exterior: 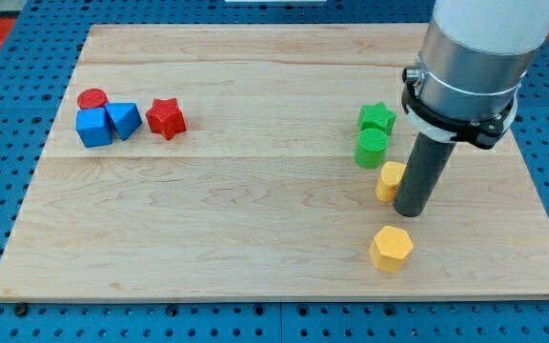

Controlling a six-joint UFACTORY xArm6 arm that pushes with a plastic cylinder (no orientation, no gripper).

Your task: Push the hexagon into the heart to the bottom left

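Observation:
A yellow hexagon (390, 249) lies near the view's bottom right of the wooden board (217, 219). A yellow block, seemingly the heart (388, 179), lies above it, partly hidden by my rod. My tip (411, 213) rests on the board right beside the heart's right side, touching or nearly touching it. The tip is above and slightly right of the hexagon, a short gap apart.
A green star (377, 118) and a green cylinder (371, 148) sit just above the heart. At the view's upper left are a red cylinder (91, 98), a blue cube (93, 127), a blue triangular block (124, 119) and a red star (166, 117).

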